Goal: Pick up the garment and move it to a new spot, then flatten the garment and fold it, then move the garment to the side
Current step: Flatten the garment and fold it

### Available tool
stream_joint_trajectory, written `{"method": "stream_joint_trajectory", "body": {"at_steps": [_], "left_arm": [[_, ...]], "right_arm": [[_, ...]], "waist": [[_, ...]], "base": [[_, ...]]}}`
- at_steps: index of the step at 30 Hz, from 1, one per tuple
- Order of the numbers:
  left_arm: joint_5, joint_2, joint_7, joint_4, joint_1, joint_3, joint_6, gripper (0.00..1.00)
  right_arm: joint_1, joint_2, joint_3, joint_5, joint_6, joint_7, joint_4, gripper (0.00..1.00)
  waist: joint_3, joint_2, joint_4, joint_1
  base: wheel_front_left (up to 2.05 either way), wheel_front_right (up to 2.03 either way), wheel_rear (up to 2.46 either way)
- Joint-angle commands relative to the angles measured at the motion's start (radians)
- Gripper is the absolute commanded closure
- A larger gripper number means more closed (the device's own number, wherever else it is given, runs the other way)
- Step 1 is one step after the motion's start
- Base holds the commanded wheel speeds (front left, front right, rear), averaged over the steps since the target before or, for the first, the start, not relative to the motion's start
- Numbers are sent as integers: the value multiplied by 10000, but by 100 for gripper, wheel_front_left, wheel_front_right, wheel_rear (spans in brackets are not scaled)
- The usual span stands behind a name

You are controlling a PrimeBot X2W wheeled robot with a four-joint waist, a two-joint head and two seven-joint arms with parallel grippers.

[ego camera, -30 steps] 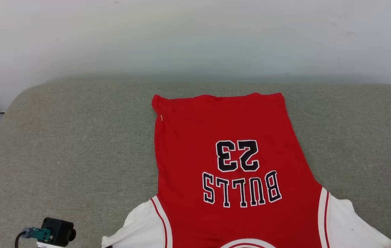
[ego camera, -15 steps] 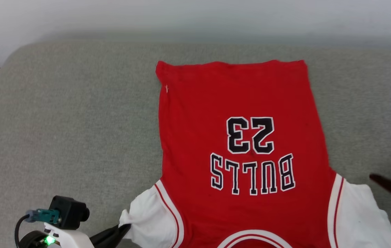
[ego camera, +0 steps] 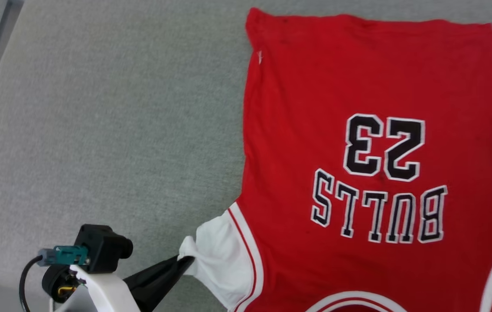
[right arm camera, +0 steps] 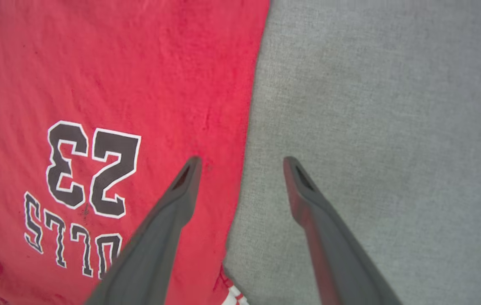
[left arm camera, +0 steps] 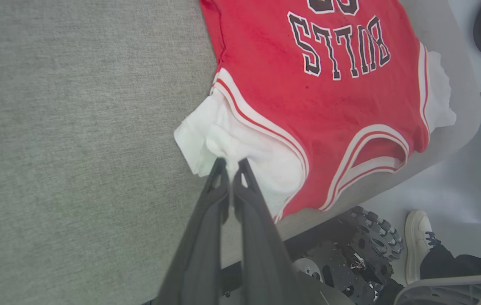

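**Left pinch set, right grip pending.** Nearest you, at 7 o'clock in the head view, the left gripper (ego camera: 186, 261) has its two fingers closed together on the outer edge of the white left sleeve (ego camera: 217, 255), which bunches slightly at the pinch. From there the garment (ego camera: 358, 108) runs away from you, face up and nearly flat on the grey padded surface (ego camera: 98, 130). Its collar is at 5 o'clock, the lettering and number at 3 o'clock, and the hem at 1 o'clock. Farther out, the right wrist view shows the right gripper (right arm camera: 242, 163) wide open and empty, hovering with one finger over the red side edge and the other over bare padding.

Judged step: the end of flattening, or the start of the fold. Your next move calls for lowering the right gripper onto that edge and closing it. Then tension outward against the left pinch to clear the sleeve bunching, keeping the lift low, since thin fabric drags and wrinkles.
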Motion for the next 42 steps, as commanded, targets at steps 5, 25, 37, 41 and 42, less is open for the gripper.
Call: {"method": "stream_joint_trajectory", "body": {"at_steps": [5,25,37,41,42], "left_arm": [[226,-496,-15,-272,-520,-118,-383,100],[382,-1230,-323,62,-1044,-258,-1109,100],[417,-1240,-430,474,-1079,-148,-1046,100],[419,-1107,-434,585,-978,-99,-943,100],[333,-1094,-418,573,-921,-93,-920,100]], "right_arm": [[-1665,-459,-255,-866,-8,209,1013,0],[-2556,-1169,-27,-2337,-8,393,2466,47],[-1795,-1279,136,-2008,-8,25,2522,100],[-1347,-1268,244,-1841,-8,-317,2613,100],[-1232,-1257,279,-1809,-8,-394,2630,100]], "waist": [[1447,-1,1402,-3],[2285,-1,2504,-3],[1941,-1,2233,-3],[1494,-1,1874,-3],[1373,-1,1764,-3]], "base": [[0,0,0],[0,0,0],[0,0,0],[0,0,0],[0,0,0]]}}
